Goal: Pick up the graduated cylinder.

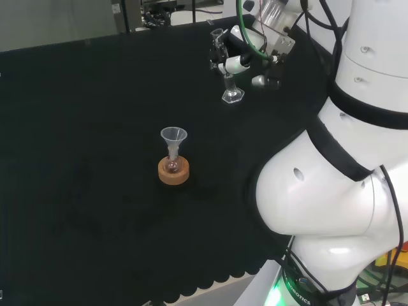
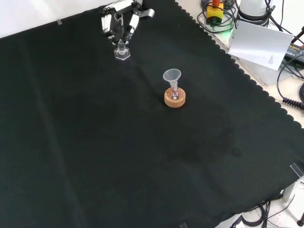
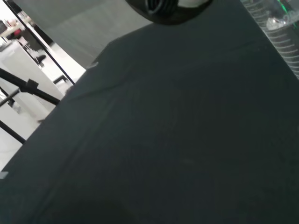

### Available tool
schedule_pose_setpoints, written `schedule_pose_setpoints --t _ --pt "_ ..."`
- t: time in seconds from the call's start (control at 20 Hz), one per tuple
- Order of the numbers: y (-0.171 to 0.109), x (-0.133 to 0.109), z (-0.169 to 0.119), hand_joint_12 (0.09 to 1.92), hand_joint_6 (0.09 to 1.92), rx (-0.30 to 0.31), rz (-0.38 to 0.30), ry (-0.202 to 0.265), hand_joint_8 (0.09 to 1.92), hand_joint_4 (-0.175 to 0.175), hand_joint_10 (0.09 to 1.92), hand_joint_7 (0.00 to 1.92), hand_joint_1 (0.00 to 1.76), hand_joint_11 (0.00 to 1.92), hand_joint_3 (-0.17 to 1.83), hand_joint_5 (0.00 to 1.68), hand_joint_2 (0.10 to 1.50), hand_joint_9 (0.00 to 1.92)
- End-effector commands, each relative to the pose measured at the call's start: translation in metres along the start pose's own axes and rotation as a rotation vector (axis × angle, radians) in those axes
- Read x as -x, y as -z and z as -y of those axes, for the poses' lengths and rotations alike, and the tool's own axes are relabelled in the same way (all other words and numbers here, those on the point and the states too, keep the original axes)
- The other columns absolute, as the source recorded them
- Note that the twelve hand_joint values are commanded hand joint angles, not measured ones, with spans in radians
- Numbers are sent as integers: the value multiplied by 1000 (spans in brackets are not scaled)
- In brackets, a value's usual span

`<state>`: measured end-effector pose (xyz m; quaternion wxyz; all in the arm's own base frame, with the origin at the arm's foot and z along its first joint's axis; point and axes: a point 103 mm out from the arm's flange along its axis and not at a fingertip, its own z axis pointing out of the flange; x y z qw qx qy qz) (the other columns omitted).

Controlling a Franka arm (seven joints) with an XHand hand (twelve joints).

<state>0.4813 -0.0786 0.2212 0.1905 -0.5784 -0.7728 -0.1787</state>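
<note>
while the hand (image 1: 237, 58) curls around it, the graduated cylinder (image 1: 231, 83) stands upright on its base.

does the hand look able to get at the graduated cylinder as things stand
Likely yes: the hand is already at the graduated cylinder, its fingers around the tube. The funnel on its cork ring stands well apart, leaving the way free.

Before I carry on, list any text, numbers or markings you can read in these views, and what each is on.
No text reads clearly in any view.
Graduated cylinder: printed graduation lines show in the wrist view, but no numbers can be made out.
White sheet beside the cloth in the front view: a small printed mark, too small to read.
Arm base in the head view: small lettering, too blurred to read.
Cork stand and funnel: no markings visible.
</note>
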Motion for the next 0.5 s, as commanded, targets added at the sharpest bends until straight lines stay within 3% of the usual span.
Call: schedule_pose_setpoints --t 0.05,0.5 --pt "1 -17 27 754 1038 -77 52 -13 1015 -175 91 996 1259 1214 16 959 1112 1421" --pt "-6 -36 61 755 1034 -132 81 -15 1010 -175 88 998 1260 1214 12 962 1113 1424"
